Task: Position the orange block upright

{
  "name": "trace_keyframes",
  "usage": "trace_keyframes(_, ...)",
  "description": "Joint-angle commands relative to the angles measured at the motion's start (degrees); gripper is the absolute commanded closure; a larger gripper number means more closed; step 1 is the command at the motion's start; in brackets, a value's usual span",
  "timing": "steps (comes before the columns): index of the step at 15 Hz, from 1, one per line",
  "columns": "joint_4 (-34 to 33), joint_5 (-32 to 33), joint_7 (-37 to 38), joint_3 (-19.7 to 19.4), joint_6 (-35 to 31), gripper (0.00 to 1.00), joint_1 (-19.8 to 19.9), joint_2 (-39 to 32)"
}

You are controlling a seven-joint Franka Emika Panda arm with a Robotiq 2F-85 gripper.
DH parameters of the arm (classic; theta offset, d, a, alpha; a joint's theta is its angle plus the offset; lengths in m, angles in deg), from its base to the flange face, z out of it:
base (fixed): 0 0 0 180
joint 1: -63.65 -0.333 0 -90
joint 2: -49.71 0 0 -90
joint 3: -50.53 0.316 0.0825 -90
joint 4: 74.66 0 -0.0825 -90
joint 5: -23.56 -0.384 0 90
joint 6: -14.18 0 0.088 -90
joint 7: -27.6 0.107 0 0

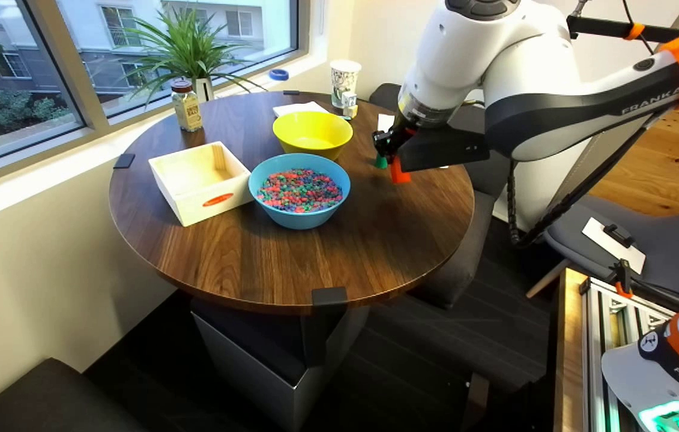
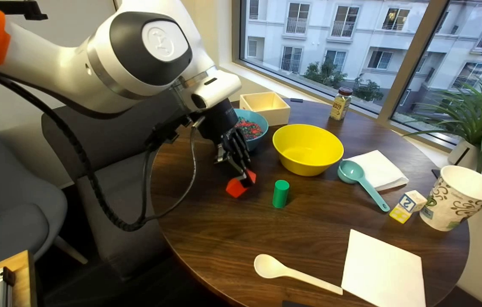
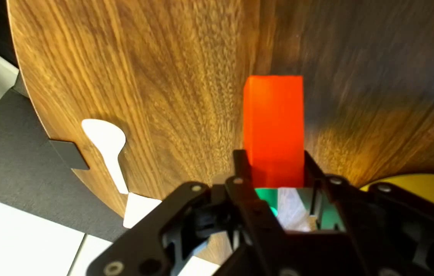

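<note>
The orange block (image 2: 235, 187) is gripped, tilted, by the hand (image 3: 274, 163) over the table (image 2: 206, 226); contact beneath cannot be confirmed. If released uncorrected, toppling is to be expected; the green cylinder (image 2: 281, 194) nearby could be struck during rotation.

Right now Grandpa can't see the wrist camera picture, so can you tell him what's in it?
A black gripper holds an orange block by one end, with a brown wooden table behind. A pale spoon lies on the left side, and part of a yellow bowl shows at lower right.
</note>
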Motion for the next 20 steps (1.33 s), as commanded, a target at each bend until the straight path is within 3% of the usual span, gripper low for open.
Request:
trace_keyframes(1, 2.6, 6.8, 8.4, 0.9, -1.9, 0.92, 0.3, 0.9)
trace_keyframes(14, 2.9, 19.4, 28.5, 2.5, -0.7, 0.92, -0.4, -0.8)
trace_keyframes(20, 2.5, 23.2, 33.2, 2.9, -0.3, 0.92, -0.8, -2.2)
